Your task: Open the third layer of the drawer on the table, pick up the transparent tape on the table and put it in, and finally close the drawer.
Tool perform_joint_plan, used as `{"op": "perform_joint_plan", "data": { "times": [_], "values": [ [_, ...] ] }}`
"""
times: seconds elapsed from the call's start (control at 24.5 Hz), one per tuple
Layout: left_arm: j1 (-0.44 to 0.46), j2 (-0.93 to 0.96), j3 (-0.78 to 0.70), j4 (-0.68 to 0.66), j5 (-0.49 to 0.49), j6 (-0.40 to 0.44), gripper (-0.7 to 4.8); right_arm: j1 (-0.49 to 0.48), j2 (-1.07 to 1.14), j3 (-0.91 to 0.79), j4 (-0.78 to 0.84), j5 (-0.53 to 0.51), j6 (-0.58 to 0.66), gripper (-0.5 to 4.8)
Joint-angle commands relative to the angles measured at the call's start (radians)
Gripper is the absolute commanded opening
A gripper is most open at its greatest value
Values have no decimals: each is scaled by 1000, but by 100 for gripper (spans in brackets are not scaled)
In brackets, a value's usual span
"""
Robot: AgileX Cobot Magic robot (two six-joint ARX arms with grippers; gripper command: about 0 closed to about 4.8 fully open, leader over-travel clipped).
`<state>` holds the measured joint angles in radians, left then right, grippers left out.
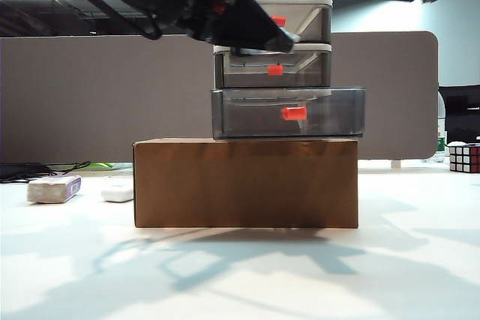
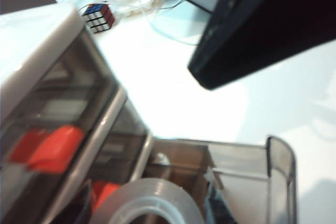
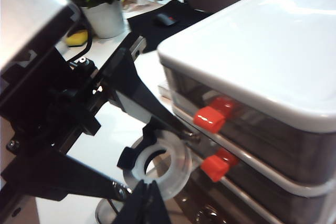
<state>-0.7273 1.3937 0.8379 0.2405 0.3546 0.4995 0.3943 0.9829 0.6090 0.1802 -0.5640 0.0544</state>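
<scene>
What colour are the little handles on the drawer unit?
Red-orange; the third layer's handle shows it best, in the exterior view.

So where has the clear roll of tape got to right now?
The transparent tape is off the table, held in the left gripper in front of the drawer, just above the pulled-out third layer.

— What sits on the table (image 1: pixel 420 260)?
— A cardboard box (image 1: pixel 246 183) directly below the left gripper (image 1: pixel 281 39). A white-and-purple block (image 1: pixel 54 188) and a white oblong (image 1: pixel 118 192) lie down-left of it, a puzzle cube (image 1: pixel 464 158) down-right.
</scene>
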Motion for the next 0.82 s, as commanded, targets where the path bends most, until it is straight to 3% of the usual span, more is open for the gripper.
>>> {"op": "perform_joint_plan", "data": {
  "times": [0.04, 0.12, 0.16, 0.29, 0.82],
  "values": [
    [-9, 28, 22, 8, 30, -4, 176, -10, -35, 6, -13, 9, -10, -5],
    [-25, 39, 22, 0, 50, -3, 195, -16, -61, 6, -16, 12, -10, -5],
    [-41, 46, 22, 0, 49, -3, 259, -17, -74, 6, -21, 12, -10, -5],
    [-51, 47, 21, 0, 50, -3, 342, -17, -85, 6, -27, 12, -10, -5],
    [-57, 47, 21, -14, 39, -2, 344, -17, -90, 6, -48, 11, -10, -5]
  ]
}}
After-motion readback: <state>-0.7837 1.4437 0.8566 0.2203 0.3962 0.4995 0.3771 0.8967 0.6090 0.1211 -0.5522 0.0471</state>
